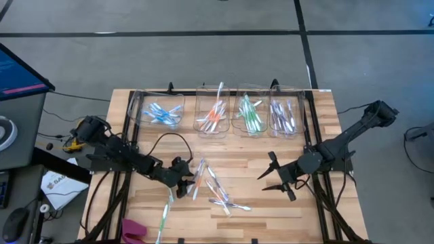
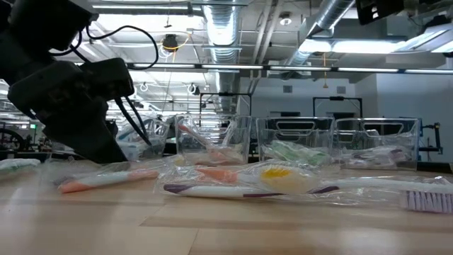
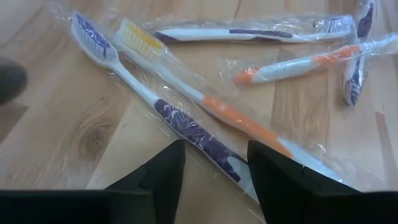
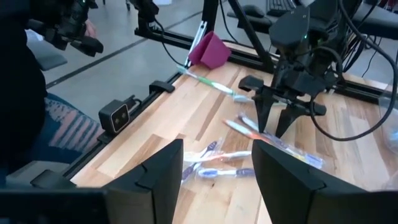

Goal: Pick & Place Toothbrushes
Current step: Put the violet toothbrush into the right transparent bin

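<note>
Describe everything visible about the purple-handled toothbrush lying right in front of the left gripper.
The purple-handled toothbrush is slim white plastic with a dark purple grip section and a blue-and-white bristle head, sealed in a clear crinkled wrapper. It lies flat on the wooden table, alongside an orange-handled toothbrush whose wrapper touches it. Its handle end reaches between the open fingers of the left gripper.

Pale wood-grain table [image 1: 271, 217] showing blond planks. Clear bins [image 1: 224, 112] holding sorted toothbrushes: blue [image 1: 163, 113], orange [image 1: 214, 115], green [image 1: 249, 114], purple [image 1: 283, 115]. Loose wrapped toothbrushes [image 3: 205, 118] showing white handles with purple or orange grips; one with yellow bristles [image 3: 140, 38]. Magenta object [image 1: 133, 229] lying at table edge. Black arms, black grippers [image 4: 277, 118] contrasting against grey floor [image 1: 203, 54].
</note>
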`<state>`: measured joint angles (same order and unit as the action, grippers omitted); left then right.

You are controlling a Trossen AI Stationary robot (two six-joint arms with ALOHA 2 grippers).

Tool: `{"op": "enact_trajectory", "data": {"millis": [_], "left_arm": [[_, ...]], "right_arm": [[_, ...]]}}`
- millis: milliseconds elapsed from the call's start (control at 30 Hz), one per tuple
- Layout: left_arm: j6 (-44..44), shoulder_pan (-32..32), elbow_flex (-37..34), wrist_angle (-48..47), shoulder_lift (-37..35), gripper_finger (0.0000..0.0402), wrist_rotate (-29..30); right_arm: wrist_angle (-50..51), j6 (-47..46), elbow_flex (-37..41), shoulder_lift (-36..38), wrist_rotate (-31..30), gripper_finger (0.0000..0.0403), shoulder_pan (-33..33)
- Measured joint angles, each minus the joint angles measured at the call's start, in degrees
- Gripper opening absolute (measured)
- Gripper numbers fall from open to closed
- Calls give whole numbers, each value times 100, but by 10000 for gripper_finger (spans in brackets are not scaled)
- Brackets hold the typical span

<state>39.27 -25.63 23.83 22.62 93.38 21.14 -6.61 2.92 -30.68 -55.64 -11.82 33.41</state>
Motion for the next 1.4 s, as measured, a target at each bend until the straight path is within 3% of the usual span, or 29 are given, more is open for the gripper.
{"op": "enact_trajectory", "data": {"millis": [200,433,867,1067,1400], "left_arm": [[100,3,1,-236,7,123,91],[245,15,-4,-375,2,17,186],[47,17,-54,-630,-343,14,1056],[-426,180,-48,-583,-1035,12,1153],[-1776,599,-39,-418,-2453,12,1185]], "right_arm": [[13,2,0,2,-2,182,-2],[11,2,0,3,-1,182,-2],[4,-9,0,3,-21,182,-4],[-291,-137,0,27,-55,182,-59],[-776,519,0,19,-65,182,-55]]}}
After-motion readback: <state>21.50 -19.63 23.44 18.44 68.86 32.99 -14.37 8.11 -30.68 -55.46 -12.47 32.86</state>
